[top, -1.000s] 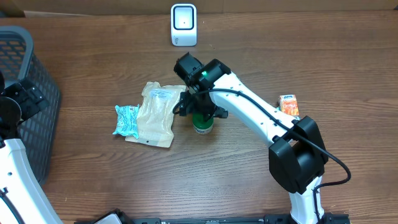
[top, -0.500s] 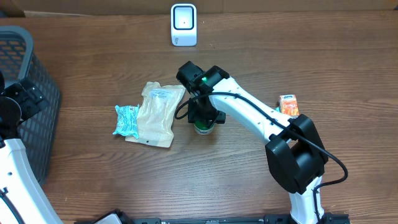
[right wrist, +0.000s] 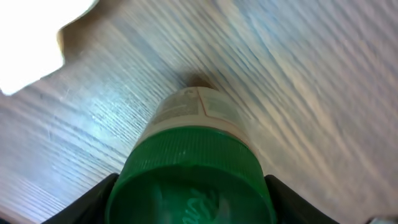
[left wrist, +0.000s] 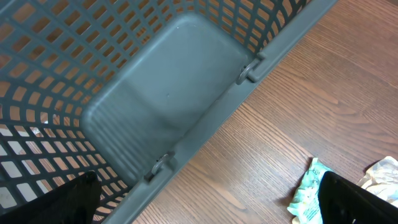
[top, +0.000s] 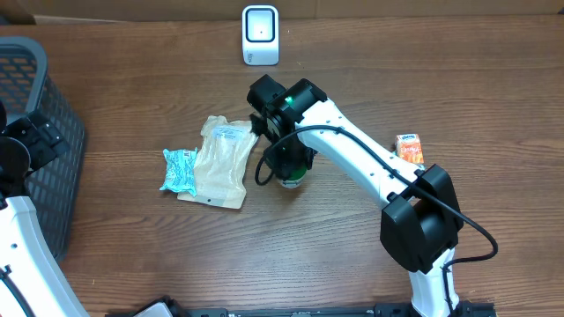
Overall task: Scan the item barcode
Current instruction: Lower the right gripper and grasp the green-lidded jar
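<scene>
A small bottle (top: 289, 180) with a green screw cap (right wrist: 189, 174) and a pale label stands upright on the wooden table (top: 352, 246), right of centre. My right gripper (right wrist: 189, 202) comes down over it from above, and its black fingers (right wrist: 93, 202) press against both sides of the cap. The white barcode scanner (top: 261, 35) stands at the back edge, its window facing the table. My left gripper (left wrist: 205, 208) hangs open over the rim of the grey basket (left wrist: 168, 93), with nothing between its fingers (left wrist: 62, 202).
A beige pouch (top: 220, 163) and a teal packet (top: 180, 169) lie just left of the bottle. A small orange carton (top: 409, 147) lies to the right, beside the right arm. The grey basket (top: 35, 132) fills the left edge of the table.
My right gripper's jaws have closed from wide apart onto the bottle's green cap, and the wrist has turned a good way above it. The left arm has not moved.
</scene>
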Motion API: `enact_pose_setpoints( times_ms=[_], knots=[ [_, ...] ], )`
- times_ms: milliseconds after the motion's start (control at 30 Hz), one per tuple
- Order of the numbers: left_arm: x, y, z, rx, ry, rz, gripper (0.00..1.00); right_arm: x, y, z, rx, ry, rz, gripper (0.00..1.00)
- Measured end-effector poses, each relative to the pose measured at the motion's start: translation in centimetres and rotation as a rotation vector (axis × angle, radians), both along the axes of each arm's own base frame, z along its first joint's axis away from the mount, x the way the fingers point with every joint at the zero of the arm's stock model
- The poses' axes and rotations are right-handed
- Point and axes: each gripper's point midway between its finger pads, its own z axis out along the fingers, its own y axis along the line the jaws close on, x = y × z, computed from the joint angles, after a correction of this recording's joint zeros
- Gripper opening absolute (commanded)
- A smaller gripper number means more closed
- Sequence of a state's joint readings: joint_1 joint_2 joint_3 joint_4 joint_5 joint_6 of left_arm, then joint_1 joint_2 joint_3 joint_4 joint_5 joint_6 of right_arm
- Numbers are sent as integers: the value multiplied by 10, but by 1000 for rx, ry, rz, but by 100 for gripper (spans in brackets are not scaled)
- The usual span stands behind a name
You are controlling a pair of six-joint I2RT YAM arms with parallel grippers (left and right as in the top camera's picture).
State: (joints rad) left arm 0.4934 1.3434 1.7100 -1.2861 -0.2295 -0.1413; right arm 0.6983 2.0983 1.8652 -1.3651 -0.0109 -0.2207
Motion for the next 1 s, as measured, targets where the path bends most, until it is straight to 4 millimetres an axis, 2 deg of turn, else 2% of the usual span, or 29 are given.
enact_pose_setpoints(
  times_ms=[100, 200, 367, 433, 500, 667, 800, 1000],
  knots=[
    [0, 0, 0, 0, 0, 0, 100, 5, 9, 1, 41, -19, 97, 63],
    [0, 0, 0, 0, 0, 0, 100, 5, 13, 0, 63, -26, 164, 73],
    [0, 0, 0, 0, -1, 0, 99, 0, 11, -6, 58, -5, 217, 77],
    [0, 0, 0, 0, 0, 0, 99, -3, 9, -10, 51, 9, 226, 83],
    [0, 0, 0, 0, 0, 0, 99, -7, 6, -15, 42, 24, 220, 85],
    [0, 0, 0, 0, 0, 0, 100, -9, 4, -18, 34, 38, 115, 100],
    [0, 0, 0, 0, 0, 0, 99, -7, 6, -16, 38, 38, -19, 100],
    [0, 0, 0, 0, 0, 0, 100, 18, 26, 8, 130, -29, -303, 100]
  ],
)
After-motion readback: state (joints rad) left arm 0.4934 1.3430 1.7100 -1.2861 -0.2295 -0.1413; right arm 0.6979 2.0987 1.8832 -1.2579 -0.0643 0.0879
